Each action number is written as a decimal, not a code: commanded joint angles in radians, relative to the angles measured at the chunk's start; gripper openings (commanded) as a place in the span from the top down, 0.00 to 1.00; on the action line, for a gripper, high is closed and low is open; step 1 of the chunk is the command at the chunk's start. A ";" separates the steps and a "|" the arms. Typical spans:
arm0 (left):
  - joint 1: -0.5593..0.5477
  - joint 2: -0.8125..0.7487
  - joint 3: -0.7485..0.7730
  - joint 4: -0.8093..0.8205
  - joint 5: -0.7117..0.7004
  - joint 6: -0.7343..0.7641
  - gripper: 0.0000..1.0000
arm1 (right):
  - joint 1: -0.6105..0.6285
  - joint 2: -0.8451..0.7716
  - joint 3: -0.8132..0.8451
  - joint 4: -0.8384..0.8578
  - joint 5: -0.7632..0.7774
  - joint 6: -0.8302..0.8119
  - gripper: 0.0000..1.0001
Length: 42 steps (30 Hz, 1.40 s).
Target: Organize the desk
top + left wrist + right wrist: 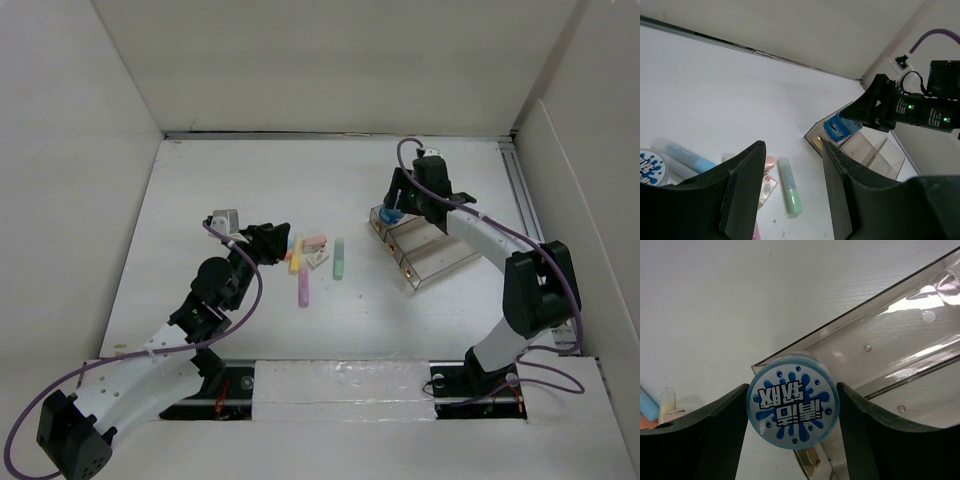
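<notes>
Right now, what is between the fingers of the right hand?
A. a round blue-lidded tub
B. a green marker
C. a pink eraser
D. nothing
A: in the right wrist view the round blue-lidded tub sits squeezed between the two fingers of the right hand, at the corner of the clear tray.

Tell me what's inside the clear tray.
A blue-capped tube, in the right gripper, dips into the clear tray's end compartment. Its cap hides its base; other compartments seen hold nothing.
</notes>
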 commanded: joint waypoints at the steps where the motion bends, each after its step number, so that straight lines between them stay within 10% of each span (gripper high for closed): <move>1: -0.004 -0.007 0.029 0.041 0.010 -0.004 0.55 | 0.018 -0.005 0.039 0.051 0.031 0.009 0.57; 12: -0.004 -0.005 0.029 0.039 0.005 -0.004 0.55 | 0.056 0.062 0.094 -0.029 0.148 -0.010 0.54; 19: -0.004 -0.007 0.030 0.038 0.004 -0.004 0.55 | 0.075 0.069 0.125 -0.038 0.152 -0.011 0.17; 25: -0.004 -0.027 0.024 0.031 -0.019 -0.015 0.55 | 0.108 -0.008 0.148 -0.030 0.197 -0.027 0.17; 27: -0.004 -0.076 0.000 0.039 -0.069 -0.038 0.55 | 0.145 -0.037 0.128 0.017 0.197 -0.047 0.23; 31: -0.004 -0.252 -0.087 0.016 -0.259 -0.154 0.51 | 0.228 -0.069 0.084 0.155 0.045 -0.103 0.89; 33: -0.004 -0.398 -0.133 0.010 -0.361 -0.197 0.41 | 0.289 -0.025 0.113 0.195 -0.035 -0.113 0.92; 37: -0.004 -0.597 -0.244 0.042 -0.444 -0.229 0.23 | 0.378 0.119 0.238 0.191 -0.187 -0.128 0.48; 42: -0.013 -0.599 -0.221 0.012 -0.484 -0.226 0.11 | 0.495 0.318 0.432 0.105 -0.238 -0.165 0.24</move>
